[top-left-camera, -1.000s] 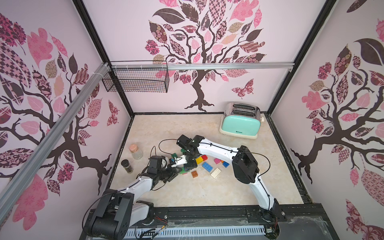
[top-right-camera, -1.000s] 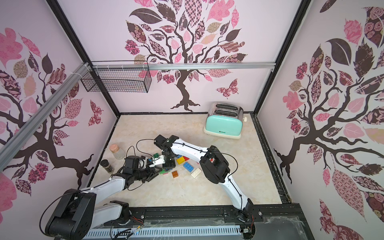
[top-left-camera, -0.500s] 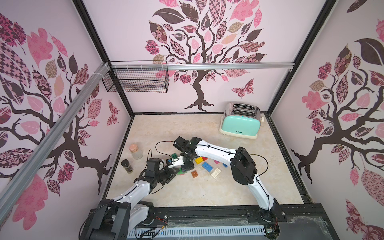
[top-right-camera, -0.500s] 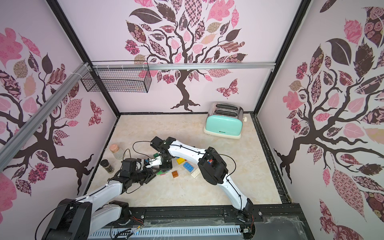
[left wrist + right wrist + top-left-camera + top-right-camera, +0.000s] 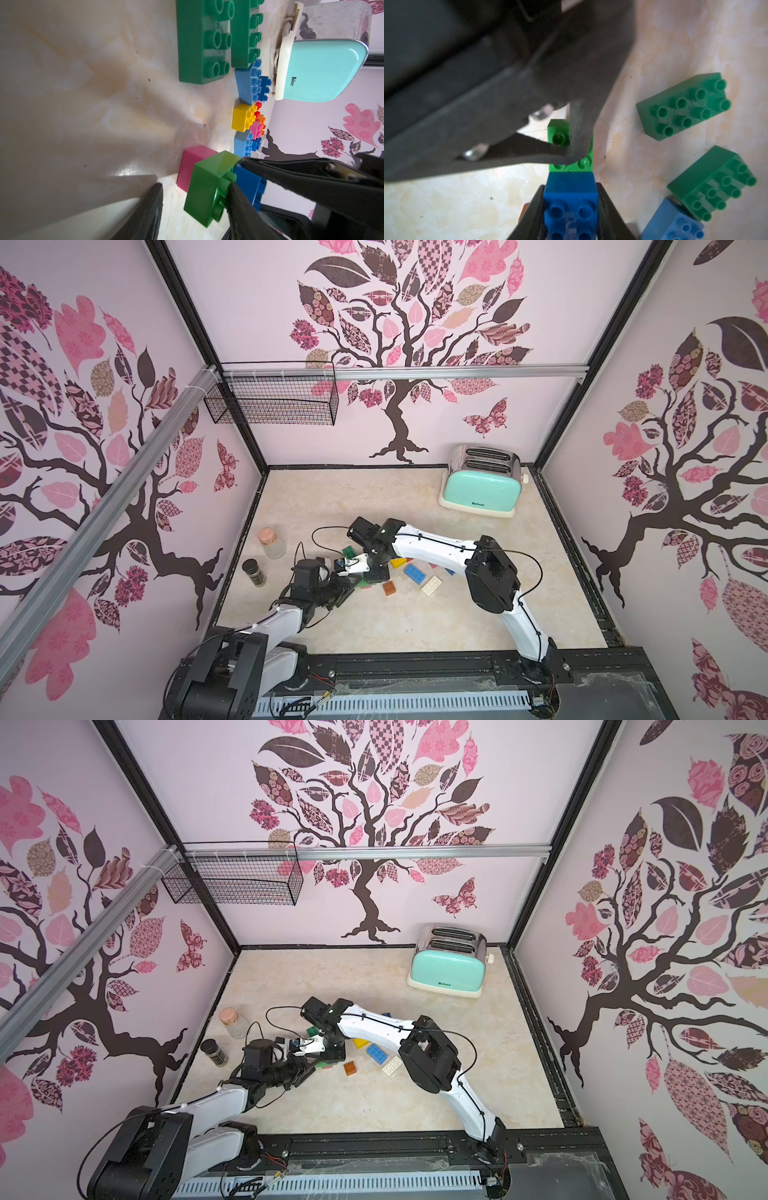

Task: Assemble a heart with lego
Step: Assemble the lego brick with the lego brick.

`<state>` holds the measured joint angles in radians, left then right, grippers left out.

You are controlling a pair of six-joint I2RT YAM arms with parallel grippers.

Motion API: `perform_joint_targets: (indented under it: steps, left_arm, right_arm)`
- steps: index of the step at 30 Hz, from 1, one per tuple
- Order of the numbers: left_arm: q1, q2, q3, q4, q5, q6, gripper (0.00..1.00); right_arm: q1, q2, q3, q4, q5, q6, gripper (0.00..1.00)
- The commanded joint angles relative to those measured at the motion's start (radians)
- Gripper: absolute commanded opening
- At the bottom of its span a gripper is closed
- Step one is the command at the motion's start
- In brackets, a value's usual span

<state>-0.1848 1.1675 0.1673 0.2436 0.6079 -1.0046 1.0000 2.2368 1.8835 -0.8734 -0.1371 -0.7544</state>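
Observation:
A blue brick (image 5: 571,199) sits partly on top of a light green brick (image 5: 558,139), and my right gripper (image 5: 571,187) is shut on the blue one. My left gripper (image 5: 195,185) stands open around the green brick (image 5: 207,187). One finger (image 5: 245,207) touches its studs and the other finger (image 5: 145,216) is apart from it. A pink brick (image 5: 193,164) lies just behind. In both top views the grippers meet left of the loose blue (image 5: 413,572), white (image 5: 431,585), orange (image 5: 389,588) and yellow (image 5: 398,562) lego.
Two dark green oblong bricks (image 5: 683,106) (image 5: 712,182) lie beside the held pair. A mint toaster (image 5: 482,489) stands at the back right. A cork-lidded jar (image 5: 272,541) and a dark spice jar (image 5: 254,571) stand by the left wall. A wire basket (image 5: 274,400) hangs above.
My left gripper's jaws have widened off the green brick. Both arms have shifted slightly to the left. The right gripper keeps its hold on the blue brick.

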Motion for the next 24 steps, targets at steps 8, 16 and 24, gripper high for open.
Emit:
perform_joint_targets:
  steps: [8,16,24]
  left_arm:
    - [0.02,-0.167,-0.099,0.022,0.035,-0.14,0.55]
    - [0.039,-0.449,-0.124,-0.251,-0.053,-0.151,0.57]
    - [0.04,-0.308,-0.075,-0.274,-0.048,-0.1,0.56]
  right_arm:
    - [-0.006,0.095,-0.06,-0.11,0.081,0.038,0.26]
    - [-0.006,0.088,-0.028,-0.125,0.077,0.054,0.27]
    - [0.02,0.061,0.035,-0.153,0.072,0.071,0.32]
